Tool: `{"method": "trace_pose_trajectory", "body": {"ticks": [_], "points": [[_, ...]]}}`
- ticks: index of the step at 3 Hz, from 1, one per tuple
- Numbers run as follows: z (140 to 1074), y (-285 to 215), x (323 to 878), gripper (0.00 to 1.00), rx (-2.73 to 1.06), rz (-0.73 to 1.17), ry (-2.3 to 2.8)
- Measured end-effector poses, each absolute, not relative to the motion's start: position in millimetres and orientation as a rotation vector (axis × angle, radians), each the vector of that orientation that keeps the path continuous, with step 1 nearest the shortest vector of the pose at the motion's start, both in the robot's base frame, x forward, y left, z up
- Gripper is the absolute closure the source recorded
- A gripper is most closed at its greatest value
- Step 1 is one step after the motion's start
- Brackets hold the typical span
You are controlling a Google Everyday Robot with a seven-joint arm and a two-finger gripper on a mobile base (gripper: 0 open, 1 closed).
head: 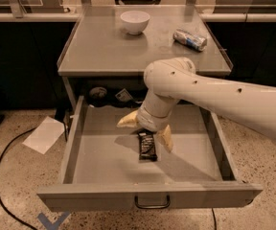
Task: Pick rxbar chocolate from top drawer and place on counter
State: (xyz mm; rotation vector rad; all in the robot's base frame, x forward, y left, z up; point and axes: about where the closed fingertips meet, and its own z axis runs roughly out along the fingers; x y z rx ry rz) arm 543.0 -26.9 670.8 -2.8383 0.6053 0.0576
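The rxbar chocolate (147,145), a flat black bar with white lettering, lies on the floor of the open top drawer (85,162), near its middle. My gripper (146,130) reaches into the drawer from the right on a white arm. It is open, with one pale finger (127,121) to the left of the bar's far end and the other (165,138) to its right. The gripper hangs just above the bar's far end. The counter (99,47) is the grey top above the drawer.
A white bowl (134,21) and a silver-blue can (189,39) lying on its side are on the counter. Small dark items (98,94) sit at the drawer's back. A white paper sheet (44,134) and a black cable (4,176) lie on the floor left.
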Motion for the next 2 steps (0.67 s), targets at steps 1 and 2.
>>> {"method": "trace_pose_trajectory", "body": {"ticks": [1, 2], "points": [[670.8, -27.0, 543.0, 0.00, -2.839, 0.057, 0.606], [667.5, -26.6, 542.7, 0.00, -2.836, 0.093, 0.573]]}}
